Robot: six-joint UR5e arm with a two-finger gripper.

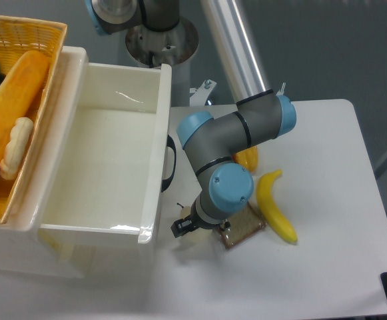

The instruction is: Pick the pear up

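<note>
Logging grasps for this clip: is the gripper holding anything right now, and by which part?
Cannot be told: the gripper sits down over the pear, but the wrist hides its jaws.

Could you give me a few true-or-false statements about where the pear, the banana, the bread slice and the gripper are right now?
1. The gripper is down at the pear, between the white bin and the bread slice. True.
2. The pear lies inside the white bin. False: it is on the table, just outside the bin's near corner.
3. The banana lies on the table on the far side of the bread slice from the bin. True.
4. The bread slice sits in the wicker basket. False: it is on the table next to the banana.
5. The white bin holds several fruits. False: nothing shows inside it.
</note>
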